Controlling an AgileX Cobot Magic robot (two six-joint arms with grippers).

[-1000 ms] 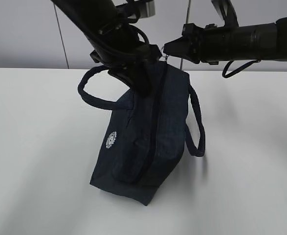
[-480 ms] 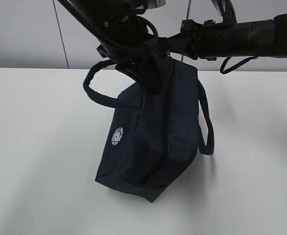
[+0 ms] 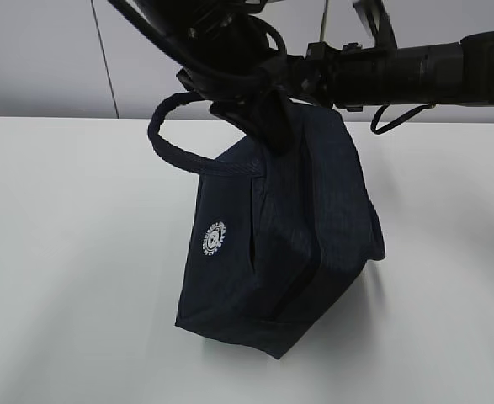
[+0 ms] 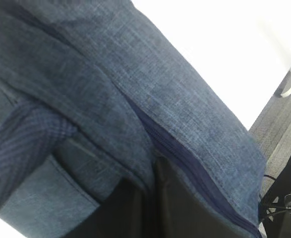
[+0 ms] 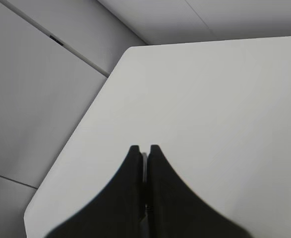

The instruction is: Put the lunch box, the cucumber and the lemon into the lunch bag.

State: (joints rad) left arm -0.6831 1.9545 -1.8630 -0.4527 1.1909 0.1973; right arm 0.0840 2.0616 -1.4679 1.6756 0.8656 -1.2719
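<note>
I have the bag [image 3: 280, 236] hoisted at the centre of the exterior frame, tipped so that only its lower corner rests on the table [image 3: 70, 252] and its top end hangs from my two arms at the upper centre. My left gripper [image 3: 259, 126] is buried in the fabric at the bag's top; its wrist view is filled with navy cloth and a line of zipper tape [image 4: 185, 158], so I judge it is clamped on the bag, though I cannot make out the fingers themselves. My right gripper [image 5: 144, 153] is pinched tight, with a thin metal ring [image 5: 145, 166] caught between its tips, which I take for the zipper pull. In the exterior frame that gripper [image 3: 290, 77] sits right against the left one at the bag's top corner.

So the step in hand is working the zipper while the left arm anchors the bag. I cannot see the lunch box, cucumber or lemon in any view, and I cannot tell whether they are inside.

Next I need to keep the left hold firm and draw the ring steadily along the zipper line, following its curve instead of tugging sideways, since the bag has only its lower end on the table and could twist or slip from the thin grip.
</note>
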